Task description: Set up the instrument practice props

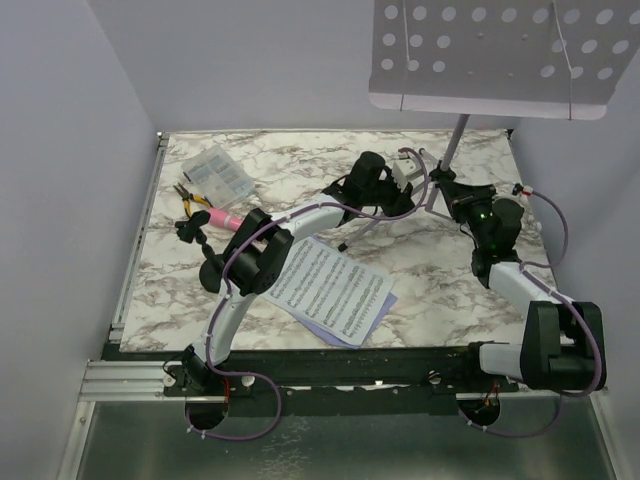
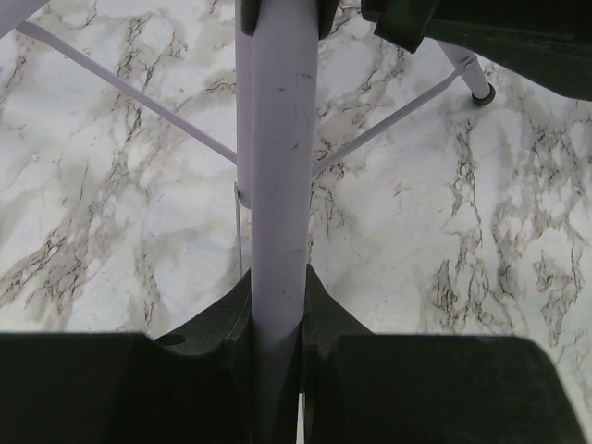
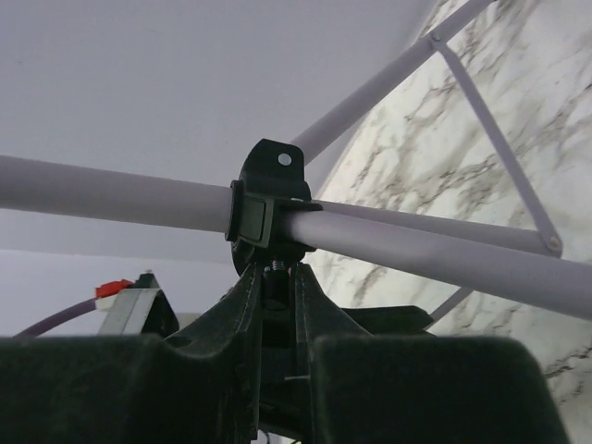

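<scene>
Music stand [image 1: 497, 50] upright at far right of the table [image 1: 430, 275] — left gripper [image 2: 277, 310] pinching its pole [image 2: 276, 166], right gripper [image 3: 277, 282] pressed together on the black collar clamp [image 3: 268, 199]. Left to do, I judge: sheet music [image 1: 333, 290] lies flat, partly under the left arm; pink microphone [image 1: 222, 219] lies by pliers [image 1: 190, 200] and clear box [image 1: 215, 177] — apparently unmounted

Music stand [image 1: 500, 50] upright; sheet music [image 1: 335, 290] flat on table [image 1: 430, 270]
</scene>
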